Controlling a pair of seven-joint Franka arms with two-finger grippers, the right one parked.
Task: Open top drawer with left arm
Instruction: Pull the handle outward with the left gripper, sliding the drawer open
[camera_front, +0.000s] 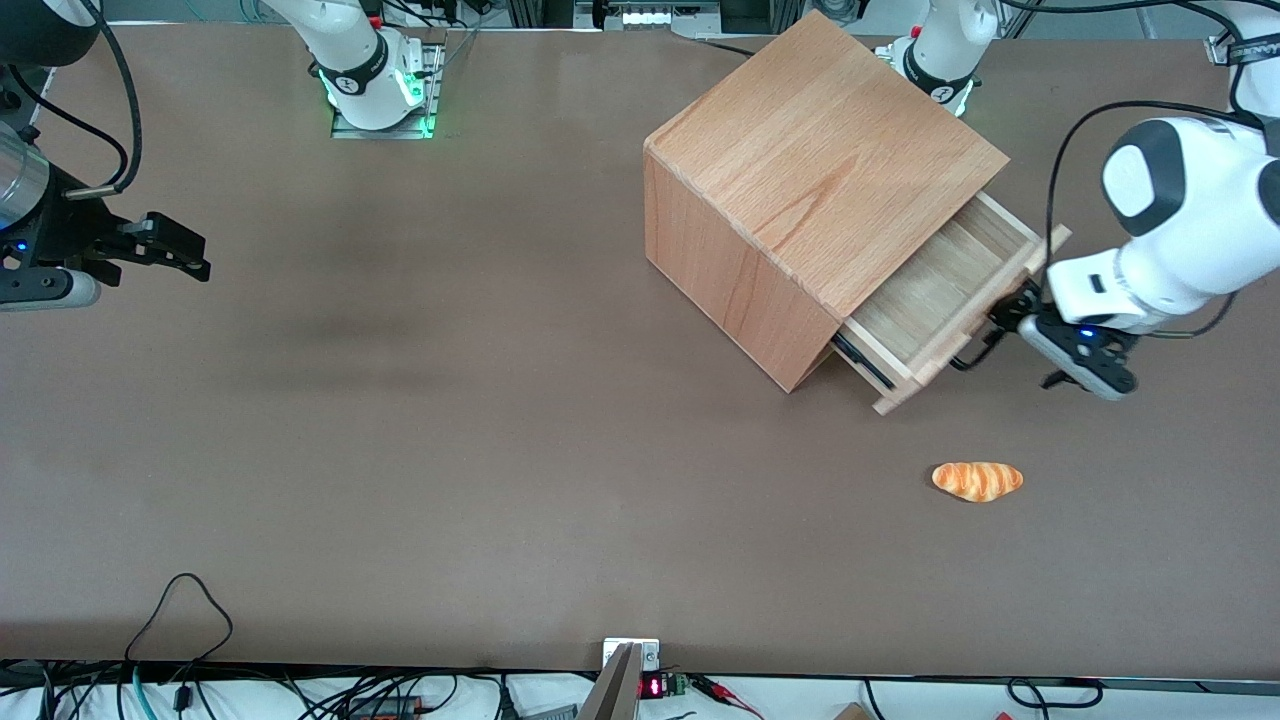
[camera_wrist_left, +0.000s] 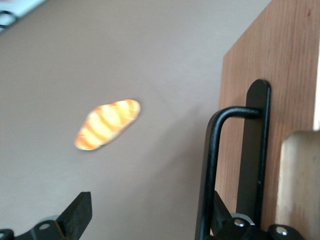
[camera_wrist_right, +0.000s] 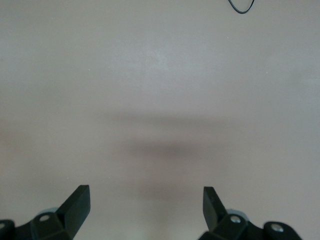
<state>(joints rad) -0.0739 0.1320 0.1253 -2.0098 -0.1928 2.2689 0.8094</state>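
Observation:
The top drawer (camera_front: 940, 290) stands pulled partly out of the beech cube casing (camera_front: 820, 150), its pale inside showing. Its flat front panel (camera_wrist_left: 280, 65) carries the thin black wire handle (camera_front: 975, 355), which also shows in the left wrist view (camera_wrist_left: 210, 165). The white left arm (camera_front: 1180, 220) reaches in from the working arm's end of the table. Its gripper (camera_front: 1012, 315) is right in front of the drawer's front panel. In the left wrist view the gripper (camera_wrist_left: 150, 217) is open, fingers wide apart, with the handle wire just inside one finger (camera_wrist_left: 222, 215).
An orange striped bread roll (camera_front: 977, 480) lies on the brown table nearer the front camera than the drawer; it also shows in the left wrist view (camera_wrist_left: 107, 124). Cables run along the table's near edge (camera_front: 180, 610).

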